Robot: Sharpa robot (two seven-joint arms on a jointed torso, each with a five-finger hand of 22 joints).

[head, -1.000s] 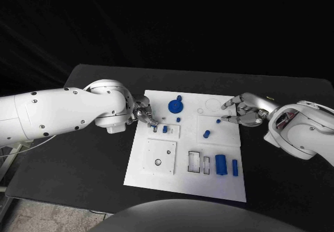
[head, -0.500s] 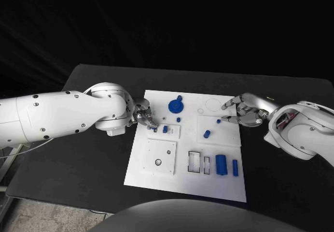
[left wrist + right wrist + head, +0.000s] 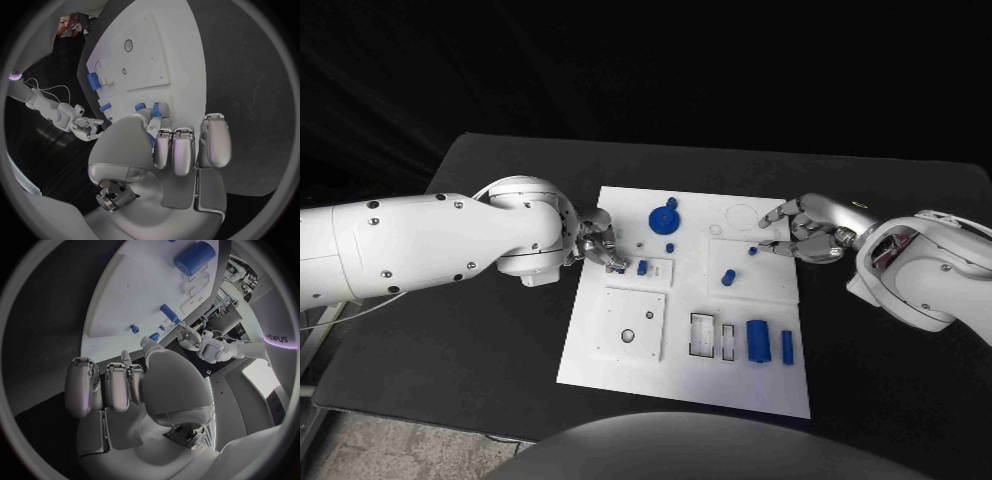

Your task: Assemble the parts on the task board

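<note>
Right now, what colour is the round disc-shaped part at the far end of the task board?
Blue. The disc-shaped part stands out against the white task board best in the head view.

parts lie on the task board, hands at its sides.

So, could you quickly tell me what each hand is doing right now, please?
Left hand: fingertips at a small blue part on the board; grip cannot be told.
Right hand: fingers curled, holding nothing visible.

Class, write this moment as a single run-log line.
left hand: fingers at small blue part, grip unclear | right hand: fingers curled over task board edge | blue gear: on board
</note>
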